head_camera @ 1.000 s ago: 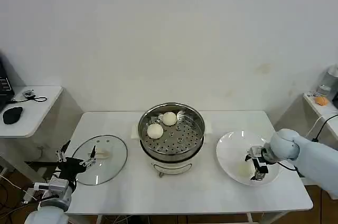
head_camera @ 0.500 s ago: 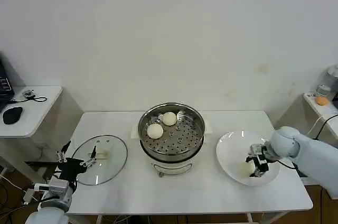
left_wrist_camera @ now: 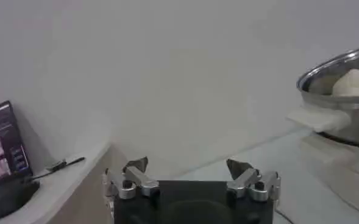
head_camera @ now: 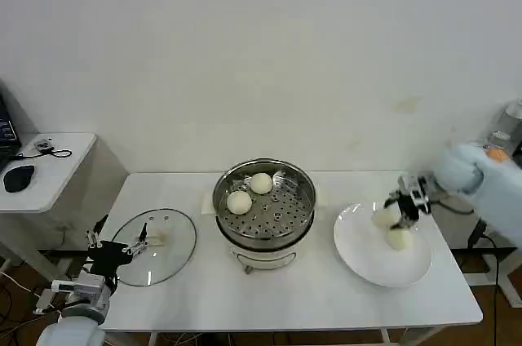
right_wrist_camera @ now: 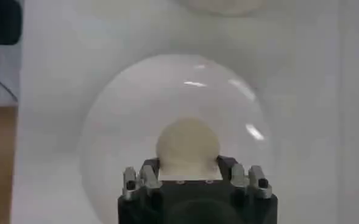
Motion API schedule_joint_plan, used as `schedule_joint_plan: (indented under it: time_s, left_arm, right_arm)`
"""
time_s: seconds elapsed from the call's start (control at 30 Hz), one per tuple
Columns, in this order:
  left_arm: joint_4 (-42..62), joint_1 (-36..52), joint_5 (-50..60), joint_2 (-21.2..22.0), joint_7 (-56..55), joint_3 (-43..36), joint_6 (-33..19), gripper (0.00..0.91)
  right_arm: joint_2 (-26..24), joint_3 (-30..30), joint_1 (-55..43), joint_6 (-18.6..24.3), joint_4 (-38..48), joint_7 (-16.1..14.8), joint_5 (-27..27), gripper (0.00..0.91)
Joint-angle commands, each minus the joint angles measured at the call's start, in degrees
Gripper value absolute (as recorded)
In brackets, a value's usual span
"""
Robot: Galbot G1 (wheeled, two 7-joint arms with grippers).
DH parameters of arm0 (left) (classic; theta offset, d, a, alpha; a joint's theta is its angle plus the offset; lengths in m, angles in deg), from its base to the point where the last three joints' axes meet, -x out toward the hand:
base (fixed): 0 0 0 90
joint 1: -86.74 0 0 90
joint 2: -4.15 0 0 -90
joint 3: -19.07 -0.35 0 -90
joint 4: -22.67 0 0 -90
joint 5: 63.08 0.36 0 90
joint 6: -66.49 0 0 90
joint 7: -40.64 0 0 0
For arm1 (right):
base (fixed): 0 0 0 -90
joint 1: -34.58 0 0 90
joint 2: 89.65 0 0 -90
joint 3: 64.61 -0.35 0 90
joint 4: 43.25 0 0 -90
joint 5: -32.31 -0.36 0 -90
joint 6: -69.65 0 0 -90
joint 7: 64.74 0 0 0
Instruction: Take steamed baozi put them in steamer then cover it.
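Here, a long white rectangular table carries everything; at its middle stands the round shiny stainless-steel steamer on its white base, uncovered, with two smooth cream-white buns side by side on the perforated tray toward the rear left; to the steamer's right lies a flat round white plate, and to its left the round clear glass cover with a metal rim lies flat, its cream rectangular handle up; a smaller white side desk stands apart to the far left with a black mouse and cables on it. The right gripper hangs above the plate's rear part, fingers clamped on a third cream-white bun, which is lifted clear of the plate; in the head view a further pale bun sits on the plate just below it. The steamer's raised wall stands between that gripper and the tray. The left gripper waits raised at the table's left front corner, near the cover, fingers spread and holding nothing.
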Motion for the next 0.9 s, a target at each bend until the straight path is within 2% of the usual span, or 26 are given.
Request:
schedule_joint_plan:
  time_s: [0.03,0.23,0.3,0.47,0.63,0.7,0.9]
  left_arm:
    - [0.0,-0.1,-0.1,0.0,0.0,0.7,-0.1,0.907]
    - [0.0,-0.4,0.0,0.1,0.0,1.5,-0.1,0.907]
    - [0.0,-0.3,-0.1,0.0,0.0,2.0,0.0,0.907]
    - [-0.6,-1.0,0.0,0.1,0.0,2.9,0.0,0.907]
    - [-1.0,-1.6,0.0,0.5,-0.1,3.8,0.0,0.907]
    - [-1.3,-1.9,0.0,0.8,-0.1,4.0,-0.1,0.907]
    - [-2.0,-2.6,0.1,1.6,-0.1,4.3,-0.2,0.907]
  right_arm:
    - [11.7,10.0,-22.9,0.6,1.0,-1.2,-6.5,0.665]
    - [20.2,14.2,-26.1,0.3,-0.5,-0.4,-8.7,0.665]
    - [24.2,14.3,-25.1,0.6,-0.8,-0.2,-9.4,0.665]
    - [29.1,14.8,-20.8,2.4,-2.3,-0.7,-8.0,0.665]
    - [31.6,16.1,-15.7,6.4,-1.8,-1.0,-4.1,0.665]
    - [32.6,16.2,-13.6,7.5,-1.6,-0.9,-0.9,0.665]
    - [35.8,17.1,-10.5,9.0,-0.1,-0.6,3.1,0.665]
